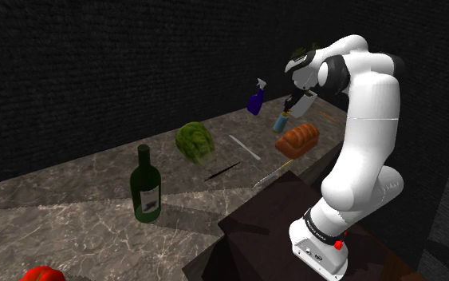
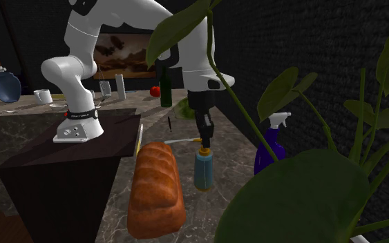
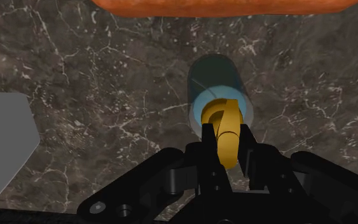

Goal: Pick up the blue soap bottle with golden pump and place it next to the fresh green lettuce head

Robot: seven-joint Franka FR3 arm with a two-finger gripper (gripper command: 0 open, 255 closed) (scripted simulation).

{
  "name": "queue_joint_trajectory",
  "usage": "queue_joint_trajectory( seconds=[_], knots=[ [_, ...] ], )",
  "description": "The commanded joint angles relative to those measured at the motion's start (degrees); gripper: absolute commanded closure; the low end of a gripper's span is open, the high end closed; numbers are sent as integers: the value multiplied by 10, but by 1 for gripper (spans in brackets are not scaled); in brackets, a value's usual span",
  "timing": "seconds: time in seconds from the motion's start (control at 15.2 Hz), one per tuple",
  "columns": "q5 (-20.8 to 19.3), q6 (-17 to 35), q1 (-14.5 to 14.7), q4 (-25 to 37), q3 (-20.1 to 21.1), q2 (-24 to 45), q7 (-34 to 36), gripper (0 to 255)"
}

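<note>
Two black fingers of the pincer [image 3: 227, 137] pinch the golden pump [image 3: 224, 119] of the pale blue translucent soap bottle [image 3: 219, 83]. The bottle is upright, just beside the long orange-brown bread loaf [image 2: 156, 190] on the dark marbled table [image 1: 71, 199] and well apart from the leafy green lettuce head [image 1: 194, 141].

veined marble counter [image 3: 107, 76], perhaps translucent soap bottle [image 3: 217, 76]
</note>
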Motion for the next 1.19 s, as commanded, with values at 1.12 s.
queue_joint_trajectory(
  seconds=[1.12],
  knots=[
    [-34,-96,9,51,-20,-49,25,255]
  ],
)
